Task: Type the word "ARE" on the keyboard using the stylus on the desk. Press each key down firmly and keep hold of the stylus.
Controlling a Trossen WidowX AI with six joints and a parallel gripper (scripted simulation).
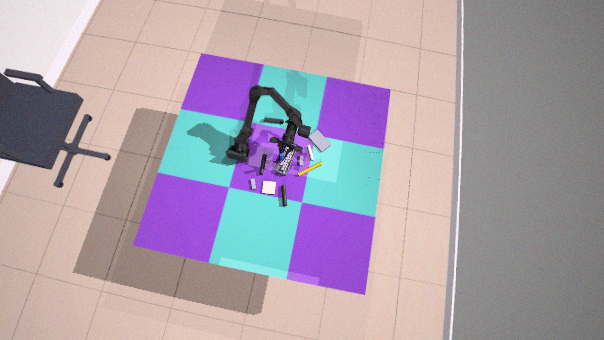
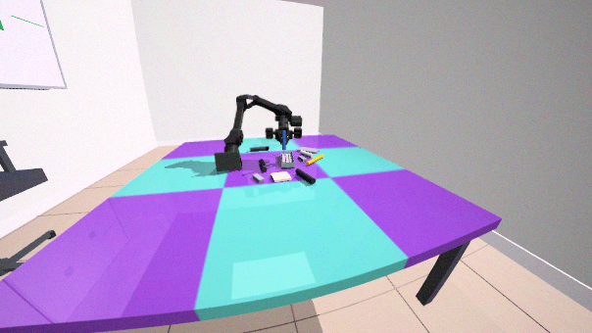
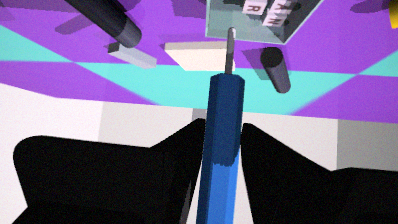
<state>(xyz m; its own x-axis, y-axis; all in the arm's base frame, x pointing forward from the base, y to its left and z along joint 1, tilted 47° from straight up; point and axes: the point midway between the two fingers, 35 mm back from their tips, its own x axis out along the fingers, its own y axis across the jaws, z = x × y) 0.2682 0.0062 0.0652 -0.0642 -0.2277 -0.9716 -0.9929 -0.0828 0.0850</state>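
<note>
The keyboard is a small grey case with white letter keys. The wrist view shows only its near end, with keys R, N and A. My gripper is shut on the blue stylus and holds it upright over the keyboard, grey tip downward. In the wrist view the tip shows against the case's near border, below and left of the R key. The exterior view shows the stylus above the keyboard; exact tip height cannot be told.
Black bars lie left of, in front of and behind the keyboard. A cream block and small grey block lie in front. A yellow bar and grey slab lie right.
</note>
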